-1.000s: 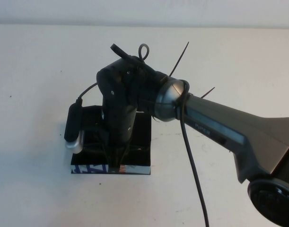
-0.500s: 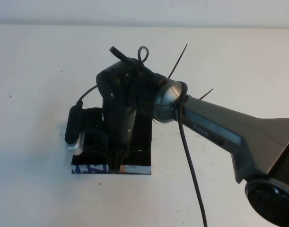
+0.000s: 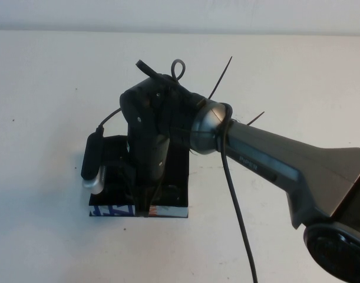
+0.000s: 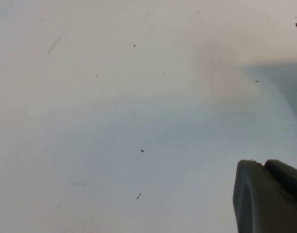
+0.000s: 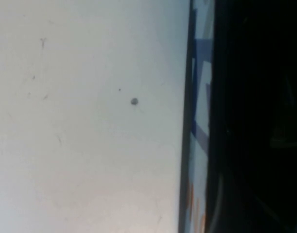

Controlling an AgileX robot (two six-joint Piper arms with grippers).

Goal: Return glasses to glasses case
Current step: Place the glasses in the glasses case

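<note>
Your glasses case [image 3: 174, 177], the black rectangular box with black lining and a front edge printed white, blue and orange, sits left of centre in the high view, open side up, on the white counter [image 3: 44, 106]. The glasses themselves you cannot pick out: the case interior is dark and mostly covered by the arm, so whether the dark frames already lie inside is not visible.

The right gripper [image 3: 145, 206] points straight down into the case near its printed front edge; its jaws are parted and opening, but whether they are holding anything cannot be told. Over the last second the arm has barely drifted, with the wrist staying planted over the case. That suggests you are at the placing or releasing stage, not travelling.

The left gripper [image 4: 270, 194] appears only in the lower right corner of its own wrist view, over bare counter; its jaws are shut on nothing.
</note>
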